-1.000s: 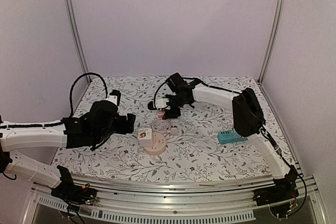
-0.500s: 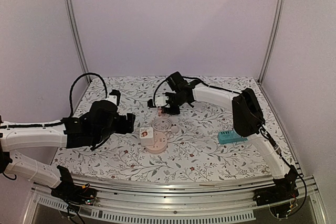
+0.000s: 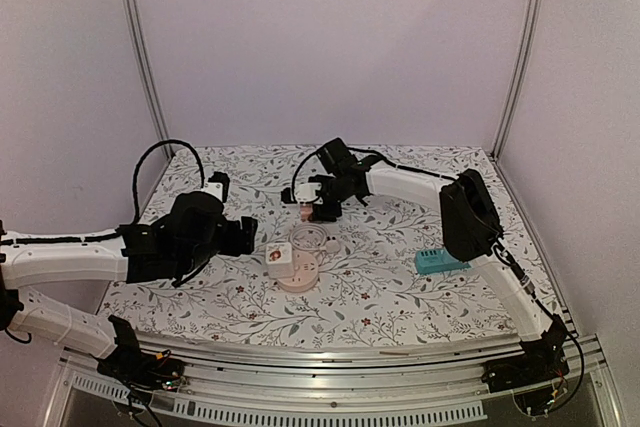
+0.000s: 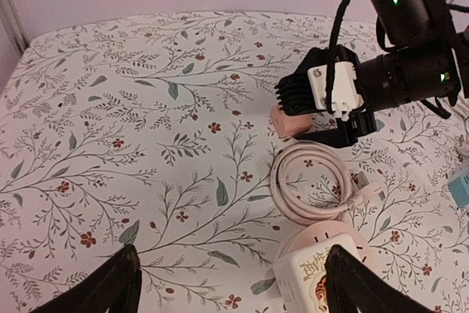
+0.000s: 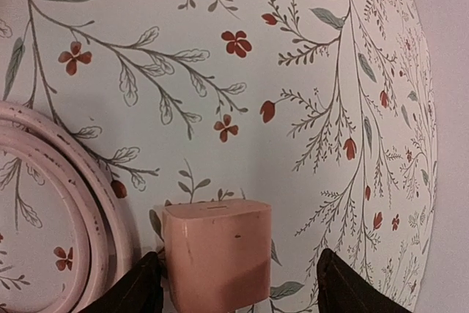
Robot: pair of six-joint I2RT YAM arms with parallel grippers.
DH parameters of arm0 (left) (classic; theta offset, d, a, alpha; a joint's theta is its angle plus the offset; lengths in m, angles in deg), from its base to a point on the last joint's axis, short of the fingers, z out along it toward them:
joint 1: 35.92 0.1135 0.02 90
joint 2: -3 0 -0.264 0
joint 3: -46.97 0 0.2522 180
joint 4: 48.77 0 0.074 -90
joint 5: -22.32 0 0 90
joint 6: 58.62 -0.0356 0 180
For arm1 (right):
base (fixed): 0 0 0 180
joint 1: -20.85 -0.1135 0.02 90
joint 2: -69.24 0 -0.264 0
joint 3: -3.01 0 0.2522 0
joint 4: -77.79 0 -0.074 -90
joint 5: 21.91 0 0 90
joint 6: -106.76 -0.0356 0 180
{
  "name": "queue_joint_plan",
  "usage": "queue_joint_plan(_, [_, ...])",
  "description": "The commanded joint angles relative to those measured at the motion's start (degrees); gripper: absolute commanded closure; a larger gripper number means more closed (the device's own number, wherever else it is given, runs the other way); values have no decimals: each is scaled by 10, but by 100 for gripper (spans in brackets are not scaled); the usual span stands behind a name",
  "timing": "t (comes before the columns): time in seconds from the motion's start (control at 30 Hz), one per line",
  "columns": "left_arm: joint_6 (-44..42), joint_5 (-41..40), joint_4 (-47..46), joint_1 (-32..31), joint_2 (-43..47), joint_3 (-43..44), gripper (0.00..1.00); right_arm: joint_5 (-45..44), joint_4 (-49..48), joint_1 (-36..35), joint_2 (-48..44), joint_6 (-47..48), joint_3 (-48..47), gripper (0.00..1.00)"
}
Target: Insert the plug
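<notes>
Since a second ago the right gripper [image 3: 313, 207] has shifted a little toward 10 o'clock across the table, away from the socket cube [image 3: 278, 257]; the left arm has kept its place. The right gripper's jaws stand apart around the plug [image 5: 216, 254]. In the right wrist view, one finger [image 5: 143, 287] is right against the plug's side and the other [image 5: 344, 284] is clear of it, so nothing is clamped. The plug appears to stand on the cloth [image 3: 400, 297], at about 1 o'clock from the socket cube in the top view.

Just beside the plug lies a coil of pale pink cable [image 4: 311, 181], at 2 o'clock from the cube. The cube is white with a small picture on its face and sits on a round pink base [image 3: 297, 279]. The left gripper [image 4: 231, 291] hovers at 10 o'clock from it, fingers wide apart with nothing between them. A teal box [image 3: 440, 262] lies well apart at 3 o'clock.

The cloth is white, printed with grey-green leafy sprigs and small red flowers, and covers the whole tabletop. Plain pale lilac walls [image 3: 330, 47] close it in on three sides, with metal posts [image 3: 140, 57] at the back corners.

The plug is a small salmon-pink block with rounded edges, smooth and matt, with a thin slot near its top edge.
</notes>
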Motion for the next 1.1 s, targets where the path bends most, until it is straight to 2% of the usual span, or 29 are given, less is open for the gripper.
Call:
queue_joint_plan(0.0, [2, 12, -10, 8, 1, -6, 14, 7, -19, 7, 37, -9, -11, 23])
queue_joint_plan(0.23, [5, 24, -10, 9, 3, -5, 14, 12, 33, 14, 55, -45, -70, 2])
queue_joint_plan(0.33, [7, 32, -9, 9, 8, -6, 15, 42, 92, 24, 66, -82, -116, 1])
queue_joint_plan(0.47, [11, 44, -6, 9, 18, -7, 15, 74, 122, 26, 65, -93, -136, 1])
queue_joint_plan(0.6, [12, 43, -10, 9, 25, -11, 15, 64, 123, 26, 64, -78, -144, 1])
queue_joint_plan(0.7, [12, 35, -13, 9, 17, -11, 15, 66, 77, 27, 54, -93, -126, 5])
queue_joint_plan(0.83, [12, 40, -13, 9, 4, -5, 16, 67, -94, 29, 9, -150, -46, 11])
queue_joint_plan(0.93, [14, 41, -11, 9, 6, -6, 17, 59, -139, 32, 15, -178, -66, 21])
queue_joint_plan(1.07, [14, 39, -11, 9, 18, -10, 18, 54, -179, 40, 38, -196, -81, 27])
